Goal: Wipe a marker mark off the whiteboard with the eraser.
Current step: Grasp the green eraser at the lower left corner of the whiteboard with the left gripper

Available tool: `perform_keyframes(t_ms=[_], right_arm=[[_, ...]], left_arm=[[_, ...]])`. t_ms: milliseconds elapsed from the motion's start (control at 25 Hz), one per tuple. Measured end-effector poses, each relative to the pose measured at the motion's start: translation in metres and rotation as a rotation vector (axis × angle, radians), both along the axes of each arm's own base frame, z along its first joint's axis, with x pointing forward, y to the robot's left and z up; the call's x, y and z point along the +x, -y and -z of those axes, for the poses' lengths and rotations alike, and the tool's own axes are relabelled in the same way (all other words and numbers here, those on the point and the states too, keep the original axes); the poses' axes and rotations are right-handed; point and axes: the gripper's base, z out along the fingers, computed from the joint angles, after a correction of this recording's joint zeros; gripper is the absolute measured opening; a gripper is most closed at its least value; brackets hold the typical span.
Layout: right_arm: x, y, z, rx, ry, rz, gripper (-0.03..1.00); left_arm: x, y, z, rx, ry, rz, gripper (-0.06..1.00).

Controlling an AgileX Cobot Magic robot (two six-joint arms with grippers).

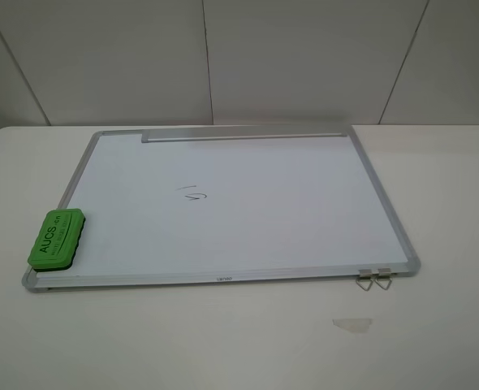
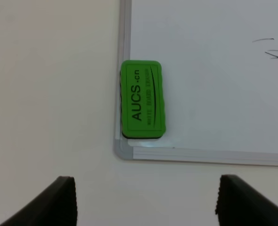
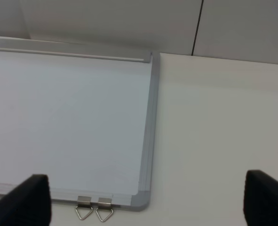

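The marker mark [image 1: 194, 193], a thin black stroke beside a small "U" curl, sits near the middle of the whiteboard [image 1: 304, 203], a little toward its left half, and the left wrist view catches it at the edge of the picture [image 2: 271, 47]. The eraser [image 1: 57, 238], a bright green block with rounded edges, dark lettering on top and a dark layer showing along its underside [image 2: 142, 100], lies flat on the board's near left corner, its long side over the silver frame, well apart from the mark with bare white surface between them. The board lies flat on the pale counter [image 1: 223, 349], its metal frame rounded at the corners; a grey tray strip [image 1: 243, 136] runs along the far edge, and two small wire clips [image 1: 374, 278] stick out from the near edge by the right corner, a small gap apart. A faint pale patch [image 1: 351, 324] marks the counter just in front of the clips. The left gripper [image 2: 146, 202] hangs over bare counter just off the eraser's corner, jaws part open and holding nothing; the right gripper [image 3: 146, 202] hangs by the board's near right corner, jaws wide apart and touching nothing
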Motion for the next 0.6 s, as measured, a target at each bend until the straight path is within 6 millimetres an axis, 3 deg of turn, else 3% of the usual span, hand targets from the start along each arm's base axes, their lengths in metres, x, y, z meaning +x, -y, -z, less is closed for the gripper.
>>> perform_keyframes(t_ms=[240, 600], right_arm=[[0.0, 0.0, 0.0, 0.0, 0.0, 0.0, 0.82], [0.0, 0.0, 0.0, 0.0, 0.0, 0.0, 0.82]], left_arm=[[0.053, -0.003, 0.0, 0.059, -0.148, -0.066, 0.68], [0.121, 0.0, 0.05, 0.078, -0.371, -0.138, 0.69]])
